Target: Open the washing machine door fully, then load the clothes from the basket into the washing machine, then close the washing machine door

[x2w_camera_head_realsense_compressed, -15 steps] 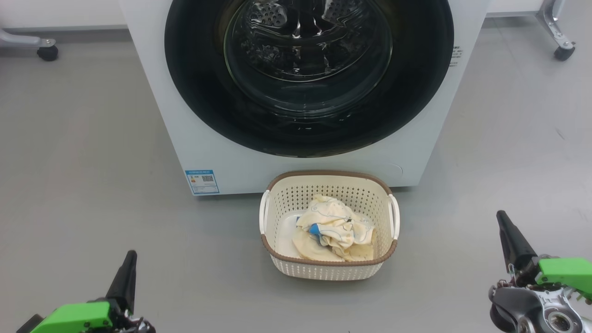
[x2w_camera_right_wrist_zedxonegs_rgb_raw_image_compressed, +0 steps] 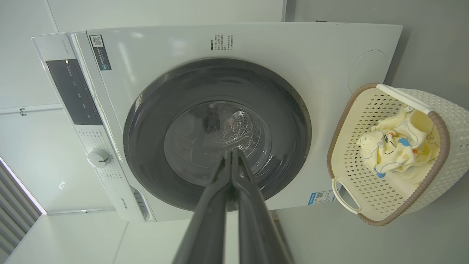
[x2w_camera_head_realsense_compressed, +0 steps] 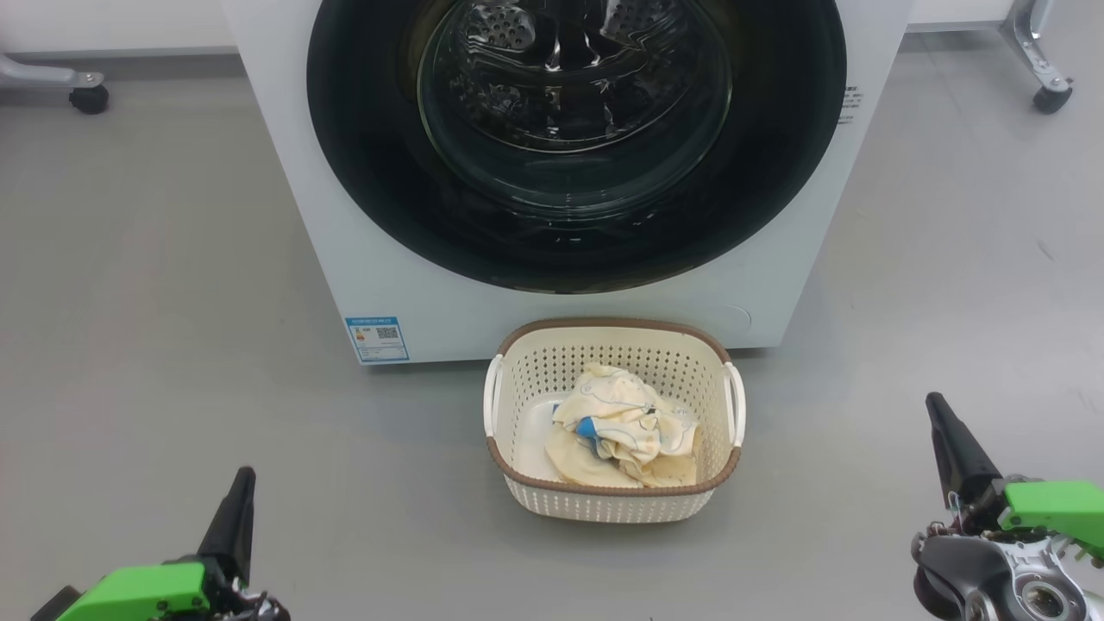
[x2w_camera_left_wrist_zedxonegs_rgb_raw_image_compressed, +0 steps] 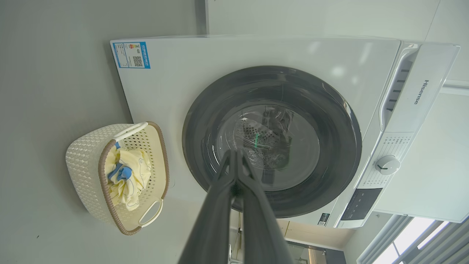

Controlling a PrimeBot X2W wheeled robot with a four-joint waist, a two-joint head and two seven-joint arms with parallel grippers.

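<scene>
Nothing done yet, by the look of it. The washing machine door (x2w_camera_head_realsense_compressed: 573, 129) sits shut against the washing machine (x2w_camera_head_realsense_compressed: 414, 293), so all three steps lie ahead of you: open, load, close. The clothes (x2w_camera_head_realsense_compressed: 625, 427) lie heaped in the basket (x2w_camera_head_realsense_compressed: 612, 509), which stands on the floor (x2w_camera_head_realsense_compressed: 172, 302) just in front of the machine, below the door. Left gripper (x2w_camera_left_wrist_zedxonegs_rgb_raw_image_compressed: 234, 156) and right gripper (x2w_camera_right_wrist_zedxonegs_rgb_raw_image_compressed: 232, 154) sit low at either side, well apart from the basket, jaws pressed together, holding nothing. Door first, I judge.
</scene>
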